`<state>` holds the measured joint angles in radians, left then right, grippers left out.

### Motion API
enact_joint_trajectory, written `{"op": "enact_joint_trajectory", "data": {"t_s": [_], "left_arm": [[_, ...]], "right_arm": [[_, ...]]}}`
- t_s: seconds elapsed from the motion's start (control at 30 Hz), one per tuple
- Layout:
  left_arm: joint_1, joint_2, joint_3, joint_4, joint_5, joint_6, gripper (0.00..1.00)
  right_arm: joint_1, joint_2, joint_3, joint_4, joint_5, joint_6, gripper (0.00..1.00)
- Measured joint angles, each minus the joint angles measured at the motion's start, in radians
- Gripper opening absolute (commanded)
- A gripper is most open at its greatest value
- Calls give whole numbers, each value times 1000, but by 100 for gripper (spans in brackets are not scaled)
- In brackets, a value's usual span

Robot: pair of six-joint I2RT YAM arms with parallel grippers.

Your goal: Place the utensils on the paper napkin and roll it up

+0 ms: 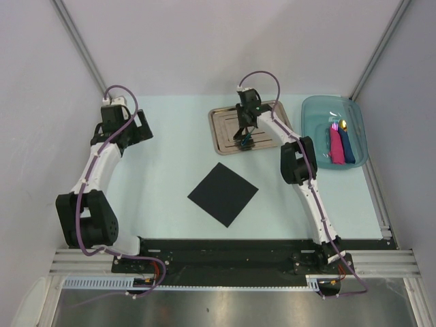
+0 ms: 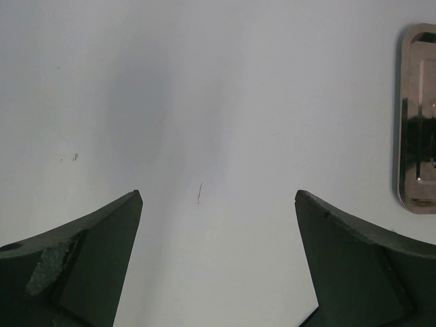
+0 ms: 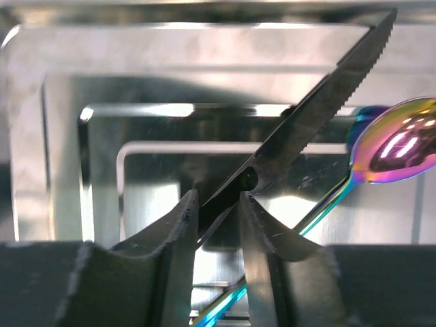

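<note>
Right fingers (image 3: 174,231) are down in the steel tray (image 3: 61,136), closing in narrow on the handle of the black knife (image 3: 320,102). It looks like both sides are still closing around it, so I wouldn't call that a grip yet. The serrated blade sticks out away from the wrist. My guess is it grabs the handle end because that's the part thick enough to pinch off a flat tray. I can't tell if the knife is off the metal at all.

The tray also has the spoon (image 3: 398,146) in it, with a shiny rainbow-ish bowl and a blue handle. It's just beside the knife, and the handle runs under or past the fingers. So both utensils are in the tray and neither has made it to the napkin (image 1: 223,193). That's the black square lying flat on the bench (image 1: 163,170), corner-on to the arms, near the tray on the arms' side and not touching it. It's about midway between the arms, which I reckon makes it easy for either one to reach.

Left fingers (image 2: 88,259) are spread wide with nothing between them, over bare bench, well away from the napkin.

The see-through blue tray (image 1: 317,109) on the right holds a pink roll (image 1: 336,146) and a dark blue roll (image 1: 347,146) side by side, with utensil tips poking out. They look like finished ones.
</note>
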<state>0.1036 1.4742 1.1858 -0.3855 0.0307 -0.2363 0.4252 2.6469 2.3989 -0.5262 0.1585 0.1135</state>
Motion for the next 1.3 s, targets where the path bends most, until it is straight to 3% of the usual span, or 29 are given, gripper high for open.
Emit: {"op": "enact_joint_trajectory", "data": {"t_s": [0.3, 0.4, 0.47, 0.7, 0.9, 1.07, 1.3], "left_arm": [[1, -1, 0, -9, 16, 0, 100], [2, -1, 0, -16, 23, 0, 100], [2, -1, 0, -18, 26, 0, 100], [2, -1, 0, -19, 30, 0, 100], [2, -1, 0, -20, 30, -2, 100], [2, -1, 0, -20, 30, -4, 100], [2, -1, 0, -20, 29, -9, 100]], "right_arm": [[-75, -41, -23, -114, -241, -22, 18], [-95, -54, -35, -146, -294, -42, 23], [-106, -61, -44, -163, -310, -56, 34], [-103, -64, -34, -192, -253, -46, 44], [-61, -64, -33, -195, -149, -3, 45], [-37, -63, -33, -195, -80, 38, 42], [-42, -54, -32, -195, -15, 97, 27]]}}
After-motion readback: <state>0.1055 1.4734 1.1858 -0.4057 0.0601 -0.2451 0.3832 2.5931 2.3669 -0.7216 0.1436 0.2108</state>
